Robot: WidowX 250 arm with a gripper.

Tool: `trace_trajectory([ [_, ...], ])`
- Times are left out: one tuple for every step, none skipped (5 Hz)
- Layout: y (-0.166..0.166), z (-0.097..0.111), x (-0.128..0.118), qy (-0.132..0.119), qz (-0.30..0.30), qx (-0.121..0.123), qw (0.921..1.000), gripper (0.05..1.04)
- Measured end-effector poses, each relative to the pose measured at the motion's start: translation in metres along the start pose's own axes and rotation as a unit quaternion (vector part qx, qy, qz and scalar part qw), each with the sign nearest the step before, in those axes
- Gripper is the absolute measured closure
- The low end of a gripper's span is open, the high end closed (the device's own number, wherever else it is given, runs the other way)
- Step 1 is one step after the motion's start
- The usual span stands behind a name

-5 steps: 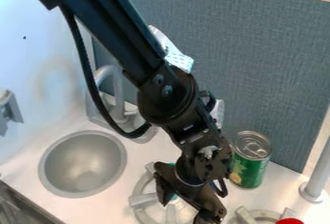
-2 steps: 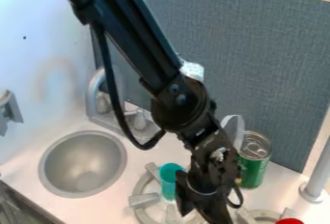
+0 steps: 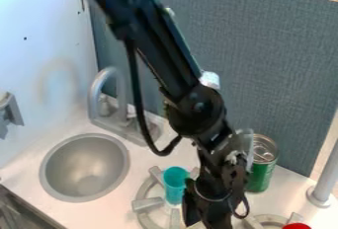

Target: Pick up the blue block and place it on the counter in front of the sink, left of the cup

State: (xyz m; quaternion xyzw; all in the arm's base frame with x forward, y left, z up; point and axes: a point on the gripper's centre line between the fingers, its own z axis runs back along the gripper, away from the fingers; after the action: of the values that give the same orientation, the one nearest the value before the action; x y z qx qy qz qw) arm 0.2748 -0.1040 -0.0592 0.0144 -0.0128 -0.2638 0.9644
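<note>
The black gripper (image 3: pixel 208 207) hangs low over the stove area near the bottom of the camera view, its lower end close to the view's edge. Just left of it, a teal cup (image 3: pixel 175 184) stands upright on the grey left burner (image 3: pixel 147 204). Behind the gripper and to its right is a green can (image 3: pixel 263 166) with a silver top, partly covered by the arm. Whether the gripper holds something cannot be made out.
A round grey sink (image 3: pixel 84 168) lies at the left, with a grey faucet (image 3: pixel 105 92) behind it. At the lower right are a second burner (image 3: pixel 271 219), a red object (image 3: pixel 296 226) and a grey post (image 3: pixel 323 183). A blue-grey panel (image 3: pixel 277 65) stands behind.
The arm and gripper have moved right across the left burner. The teal cup, mostly hidden behind the gripper before, is now uncovered, along with more of the faucet. The can has stayed put.
</note>
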Motion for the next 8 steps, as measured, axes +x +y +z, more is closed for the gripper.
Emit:
trace_trajectory([
  [-0.016, -0.004, -0.001, 0.015, -0.040, -0.001, 0.9991, 0.083],
  [-0.022, -0.011, -0.002, 0.019, -0.043, -0.003, 0.9989, 0.083],
  [-0.026, -0.011, 0.000, 0.011, -0.046, -0.016, 0.9988, 0.083],
  [-0.024, -0.020, 0.000, 0.019, -0.035, -0.005, 0.9992, 0.083],
  [-0.022, -0.029, 0.007, 0.026, -0.027, 0.014, 0.9992, 0.083],
  [-0.021, -0.038, 0.009, 0.040, -0.019, 0.028, 0.9986, 0.083],
  [-0.023, -0.041, 0.015, 0.044, -0.022, 0.024, 0.9985, 0.140],
  [-0.024, -0.048, 0.015, 0.051, -0.025, 0.021, 0.9982, 0.408],
])
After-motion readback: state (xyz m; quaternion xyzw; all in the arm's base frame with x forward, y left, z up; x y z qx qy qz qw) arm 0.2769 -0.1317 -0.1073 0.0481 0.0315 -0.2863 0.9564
